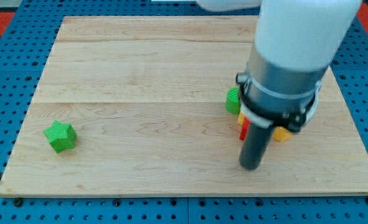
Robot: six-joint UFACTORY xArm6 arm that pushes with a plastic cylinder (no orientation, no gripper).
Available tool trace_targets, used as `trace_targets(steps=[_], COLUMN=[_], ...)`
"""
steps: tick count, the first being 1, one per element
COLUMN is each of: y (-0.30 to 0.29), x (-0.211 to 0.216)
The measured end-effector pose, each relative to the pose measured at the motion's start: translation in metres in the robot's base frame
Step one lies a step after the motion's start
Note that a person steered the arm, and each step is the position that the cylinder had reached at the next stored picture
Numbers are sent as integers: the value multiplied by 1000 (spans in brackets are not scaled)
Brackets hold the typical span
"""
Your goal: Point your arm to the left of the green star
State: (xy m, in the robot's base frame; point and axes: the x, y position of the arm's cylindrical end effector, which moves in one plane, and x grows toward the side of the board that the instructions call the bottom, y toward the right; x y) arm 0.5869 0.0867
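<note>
One green star is seen low at the view's left on the wooden worktop, near its left edge and well apart from everything else. The star is squat with no clear long axis; one of its points is turned roughly toward the view's top, though the exact heading cannot be told. A cluster of blocks is gathered at the view's right, mostly hidden behind the arm: one green block, whose shape cannot be made out, one red block just below it, and two slivers of yellow, one wedged between the green and red and one at the rod's right; whether these are one block or two cannot be told. The dark rod is lowered in front of that cluster, and my tip is set on the worktop just below the red block, near the bottom edge. The tip is far to the view's right of the star, with bare wood between them. No fingers are carried by this arm, so no open or closed state can be told. The worktop is laid on a blue pegboard.
</note>
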Motion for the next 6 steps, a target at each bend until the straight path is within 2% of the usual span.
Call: trace_targets(steps=[1,2,4,5,6], y=[-43,-81,-242,-306,-335], x=[31,31,15,-20,-55])
